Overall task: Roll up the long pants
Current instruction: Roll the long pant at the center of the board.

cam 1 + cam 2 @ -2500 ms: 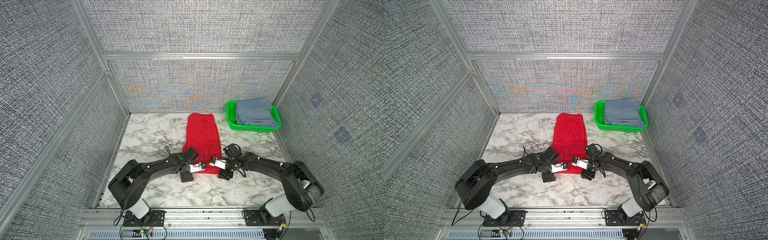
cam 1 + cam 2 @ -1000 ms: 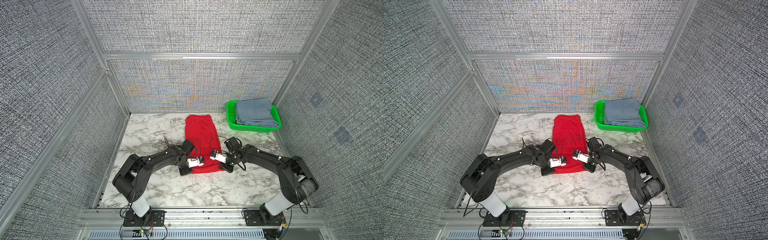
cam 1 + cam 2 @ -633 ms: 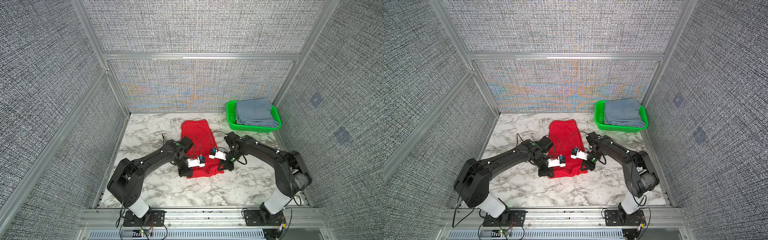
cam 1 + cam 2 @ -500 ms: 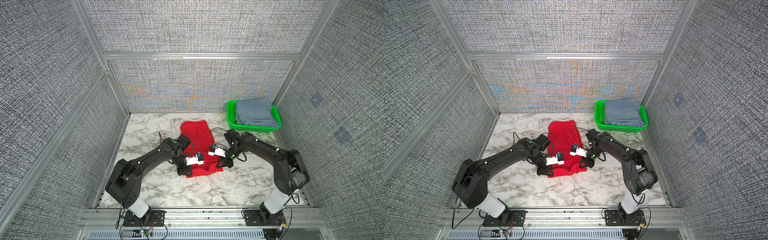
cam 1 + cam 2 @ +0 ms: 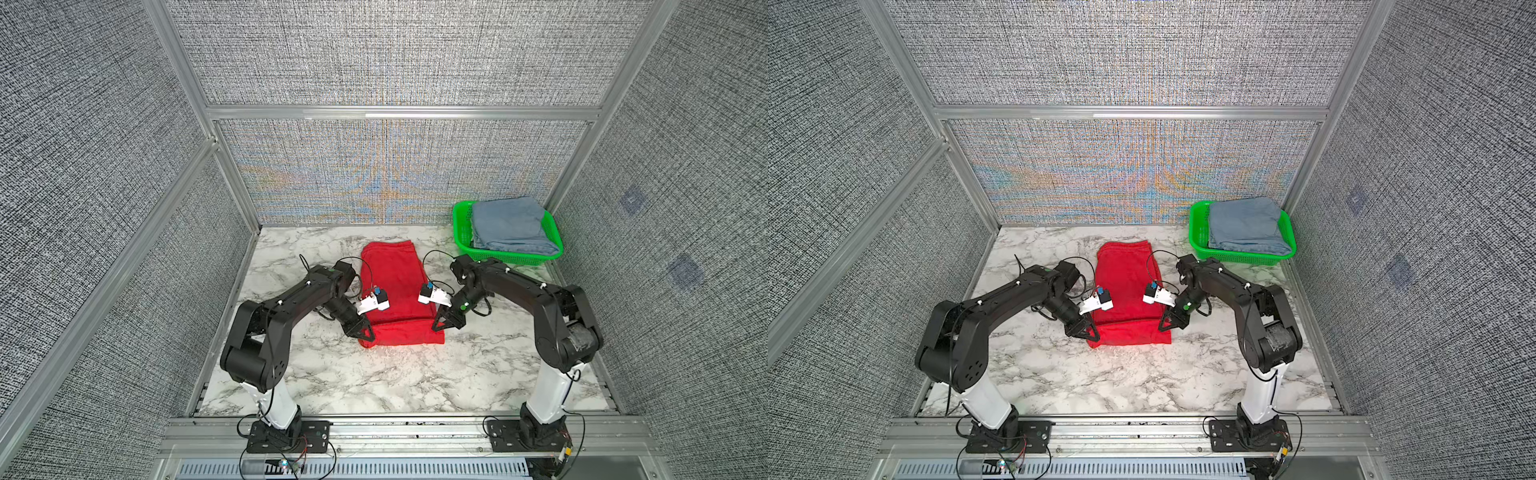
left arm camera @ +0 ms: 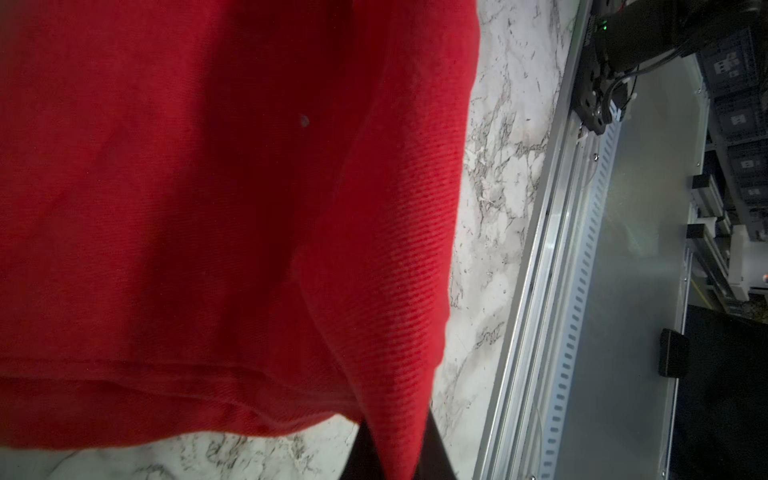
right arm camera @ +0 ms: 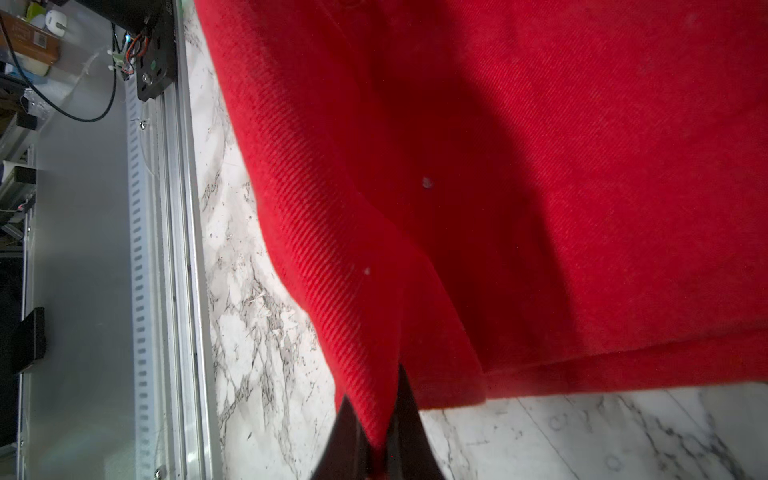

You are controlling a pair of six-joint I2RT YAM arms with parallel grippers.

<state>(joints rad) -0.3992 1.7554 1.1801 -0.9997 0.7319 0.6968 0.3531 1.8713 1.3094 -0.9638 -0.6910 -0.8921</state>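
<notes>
The long pants (image 5: 390, 282) (image 5: 1125, 282) lie as a bright red strip down the middle of the marble table, with a thicker turned-over band at their near end. My left gripper (image 5: 368, 332) (image 5: 1094, 330) is shut on the left corner of that band. My right gripper (image 5: 436, 326) (image 5: 1163, 326) is shut on its right corner. In the left wrist view, red cloth (image 6: 208, 208) runs down between the black fingers of the left gripper (image 6: 399, 457). The right wrist view shows the same: cloth (image 7: 540, 166) pinched in the right gripper (image 7: 380, 440).
A green basket (image 5: 461, 232) (image 5: 1196, 232) stands at the back right and holds a folded blue-grey garment (image 5: 511, 224). Grey walls close in the table on three sides. A metal rail (image 5: 374, 428) runs along the front edge.
Both arms have lifted and turned over the near end of the pants, leaving a thicker band there. The far hem has slid a little toward the front. Both grippers have closed.
</notes>
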